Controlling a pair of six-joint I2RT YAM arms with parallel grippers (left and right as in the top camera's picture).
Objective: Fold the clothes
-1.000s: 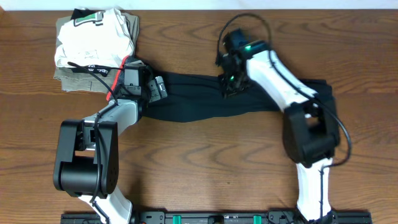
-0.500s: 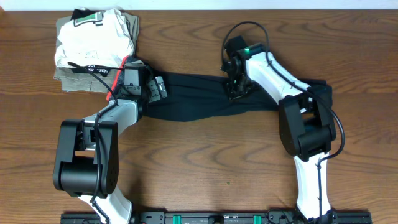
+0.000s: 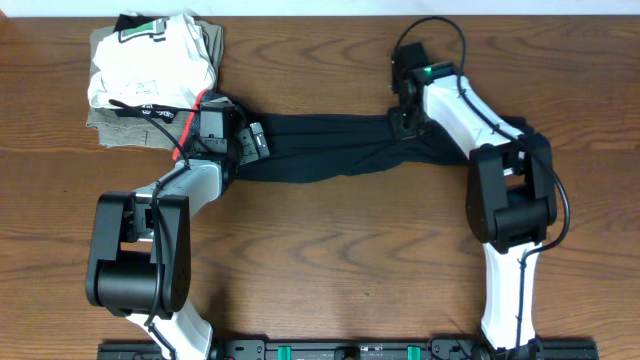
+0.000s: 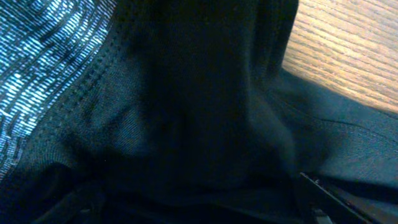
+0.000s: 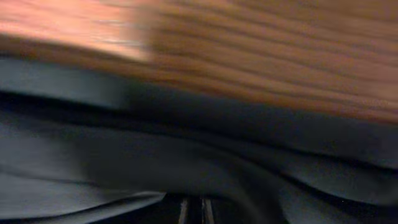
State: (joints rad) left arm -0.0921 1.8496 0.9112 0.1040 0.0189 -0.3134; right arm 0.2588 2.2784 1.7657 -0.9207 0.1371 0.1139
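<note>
Currently left gripper (image 3: 252, 140) spread wide over pants (image 3: 320, 150), folded stack (image 3: 150, 70) just beside; right gripper (image 3: 404, 120) pressed nearly together on pants, grip unclear.

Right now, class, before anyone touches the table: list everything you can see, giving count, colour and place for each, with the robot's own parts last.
pants: one pair, black with a red edge at the left end, stretched left to right across the middle of the table.
folded pile: one, white on top and khaki beneath, far left corner; how many garments it holds cannot be told.
table: one, brown wood, under everything.
rail: one, black with green marks, along the near edge.
left arm: one, white and black, its jaws spread wide over the pants' left end.
right arm: one, white and black, its jaws nearly together and sliding over the pants, right of the middle.
</note>
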